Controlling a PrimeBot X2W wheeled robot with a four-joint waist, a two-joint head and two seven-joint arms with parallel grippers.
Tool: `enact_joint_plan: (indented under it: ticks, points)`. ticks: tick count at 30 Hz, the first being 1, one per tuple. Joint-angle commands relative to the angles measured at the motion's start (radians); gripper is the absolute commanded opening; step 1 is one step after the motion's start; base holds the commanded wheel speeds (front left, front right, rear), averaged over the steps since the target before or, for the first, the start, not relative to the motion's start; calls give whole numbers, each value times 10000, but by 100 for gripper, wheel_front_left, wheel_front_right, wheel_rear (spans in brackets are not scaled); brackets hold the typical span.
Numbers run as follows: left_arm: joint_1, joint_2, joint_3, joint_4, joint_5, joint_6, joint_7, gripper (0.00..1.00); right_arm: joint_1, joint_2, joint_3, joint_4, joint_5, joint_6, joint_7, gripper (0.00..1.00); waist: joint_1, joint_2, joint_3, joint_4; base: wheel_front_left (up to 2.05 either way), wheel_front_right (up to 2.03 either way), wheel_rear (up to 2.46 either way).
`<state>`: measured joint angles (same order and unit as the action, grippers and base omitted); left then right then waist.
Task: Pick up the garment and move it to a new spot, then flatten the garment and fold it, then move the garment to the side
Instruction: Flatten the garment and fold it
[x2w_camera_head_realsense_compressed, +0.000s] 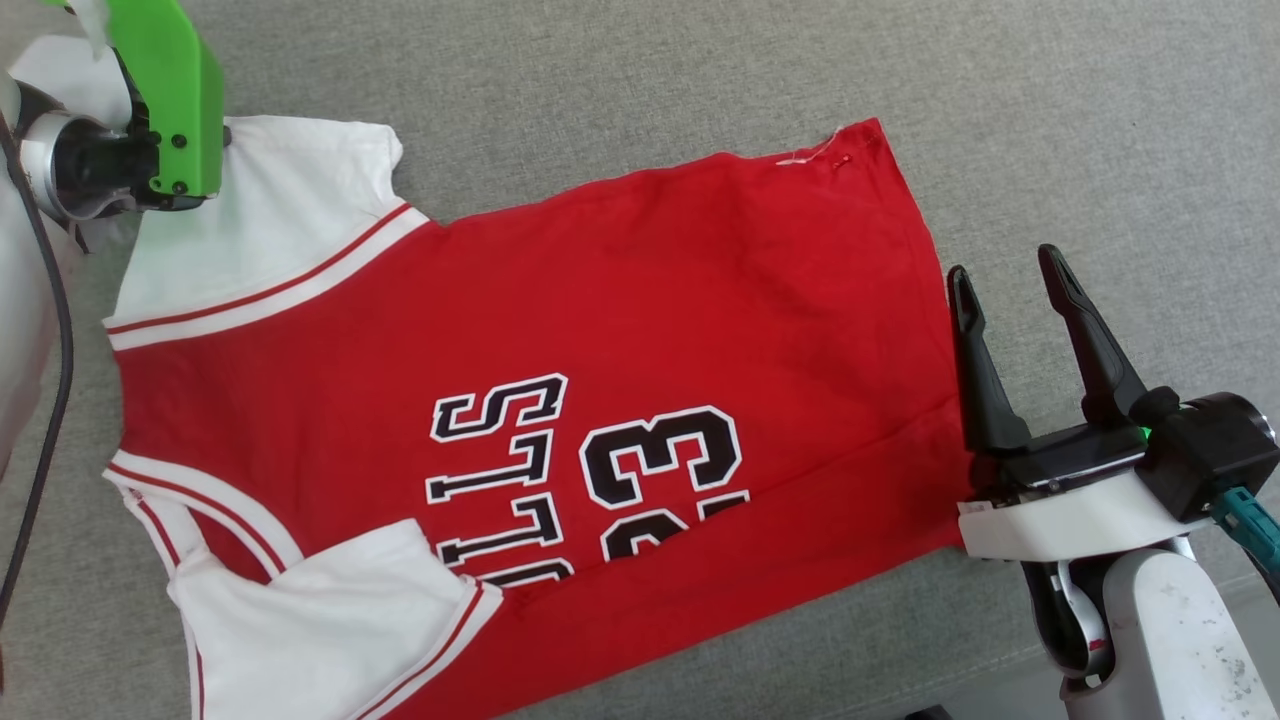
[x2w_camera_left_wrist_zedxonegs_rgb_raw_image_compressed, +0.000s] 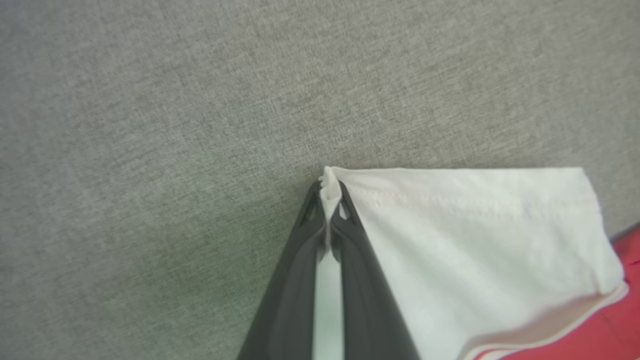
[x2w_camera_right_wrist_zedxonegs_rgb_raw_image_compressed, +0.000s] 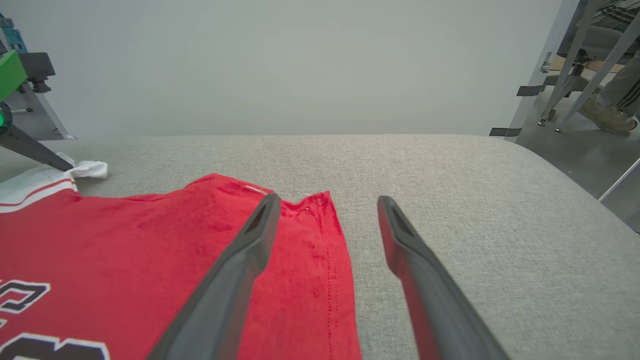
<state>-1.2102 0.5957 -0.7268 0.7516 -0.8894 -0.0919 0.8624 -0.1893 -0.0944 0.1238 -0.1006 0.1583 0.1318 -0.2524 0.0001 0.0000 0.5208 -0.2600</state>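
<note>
Grey woven pad (x2w_camera_head_realsense_compressed: 640, 60), flat, far-right corner rounded. Plain pale wall (x2w_camera_right_wrist_zedxonegs_rgb_raw_image_compressed: 300, 65) behind it. Off the right edge: smooth grey floor (x2w_camera_right_wrist_zedxonegs_rgb_raw_image_compressed: 585, 155), slanted metal frame legs (x2w_camera_right_wrist_zedxonegs_rgb_raw_image_compressed: 560, 55) with dark tape. Person's shoe (x2w_camera_right_wrist_zedxonegs_rgb_raw_image_compressed: 607, 115) and trouser leg (x2w_camera_right_wrist_zedxonegs_rgb_raw_image_compressed: 622, 87) beside the legs.

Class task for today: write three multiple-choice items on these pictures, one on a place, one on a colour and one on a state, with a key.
1. Where is the right gripper? A on the number; B beside the garment's red hem; C at the collar.
2. What colour are the sleeves? A white; B black; C green.
3. How is the left gripper? A wide open; B shut on nothing; C shut on a sleeve corner.
Key: 1 B, it stands just off the hem end; 2 A, both sleeves show white; 3 C, white cloth is pinched between its tips.
</note>
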Motion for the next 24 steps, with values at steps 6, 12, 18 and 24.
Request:
enact_joint_plan:
  ticks: [6, 12, 18, 24]
  points:
    - [791, -517, 534, 121, -639, 292, -1084, 0, -183, -124, -181, 195, -183, -11, -86, 100, -1, 0, -790, 367, 0, 0, 0]
    - [1228, -482, 593, -479, -636, 260, -1748, 0, -309, -669, -289, 296, 71, -11, 1102, 100, -1, 0, -1407, 817, 0, 0, 0]
    - [1718, -412, 578, -1725, -796, 289, -1768, 0, -1016, -1632, -248, 389, 766, -11, 3873, 100, -1, 0, -1654, 1387, 0, 0, 0]
    - [2310, -189, 443, -3482, -777, 680, -1579, 0, -2310, -2523, -188, 719, 1640, -11, 7391, 100, -1, 0, -1491, 1963, 0, 0, 0]
